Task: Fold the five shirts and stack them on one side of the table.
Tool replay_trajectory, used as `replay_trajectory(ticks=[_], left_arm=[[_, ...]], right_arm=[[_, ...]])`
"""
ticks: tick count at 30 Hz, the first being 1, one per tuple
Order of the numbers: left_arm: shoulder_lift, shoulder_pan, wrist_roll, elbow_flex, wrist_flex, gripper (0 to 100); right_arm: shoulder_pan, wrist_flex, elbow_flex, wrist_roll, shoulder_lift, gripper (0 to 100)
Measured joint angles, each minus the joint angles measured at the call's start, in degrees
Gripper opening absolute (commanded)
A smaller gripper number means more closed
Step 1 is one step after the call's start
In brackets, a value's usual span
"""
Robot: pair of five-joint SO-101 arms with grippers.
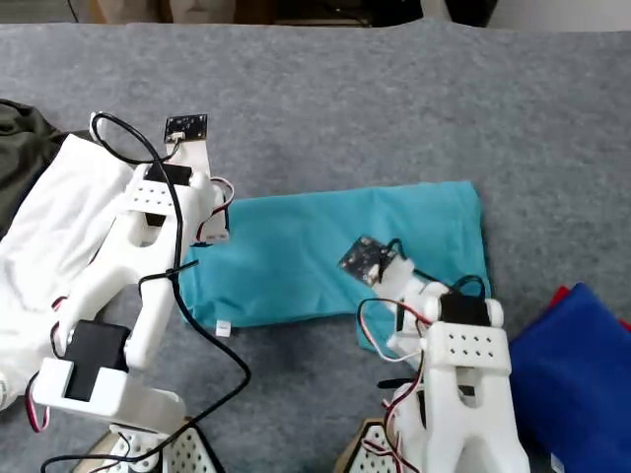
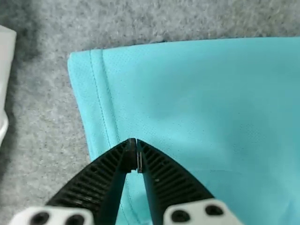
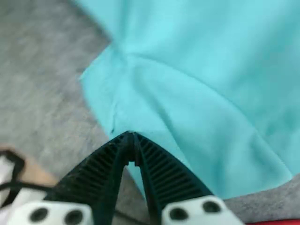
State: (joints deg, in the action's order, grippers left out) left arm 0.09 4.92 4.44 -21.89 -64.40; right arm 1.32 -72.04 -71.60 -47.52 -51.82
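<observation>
A teal shirt point(image 1: 335, 251) lies folded into a long band across the middle of the grey table point(image 1: 355, 108). My left gripper point(image 2: 134, 154) is shut over the shirt's left end, just inside the stitched hem point(image 2: 101, 103), where the cloth lies flat. My right gripper point(image 3: 131, 143) is shut on the shirt's near right edge, and the teal cloth point(image 3: 197, 93) creases and rises toward it. In the high view the left arm point(image 1: 158, 212) stands at the shirt's left end and the right arm point(image 1: 449, 340) at its near right corner.
A white shirt point(image 1: 49, 236) lies crumpled at the left, with a dark one point(image 1: 20, 138) behind it. A blue shirt point(image 1: 577, 370) over a red one point(image 1: 559, 294) sits at the near right. Bare grey table stretches behind the teal shirt.
</observation>
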Motion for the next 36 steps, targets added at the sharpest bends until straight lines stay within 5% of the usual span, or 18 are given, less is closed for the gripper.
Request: replay_trajectory(ticks=[17, 36], left_arm=[[0.0, 0.0, 0.0, 0.0, 0.0, 2], [0.35, -4.22, 0.0, 0.79, 0.0, 2]], right_arm=[[-0.97, -12.4, 10.37, -13.45, 0.0, 0.5], [16.0, 5.36, 16.18, -15.47, 20.84, 0.9]])
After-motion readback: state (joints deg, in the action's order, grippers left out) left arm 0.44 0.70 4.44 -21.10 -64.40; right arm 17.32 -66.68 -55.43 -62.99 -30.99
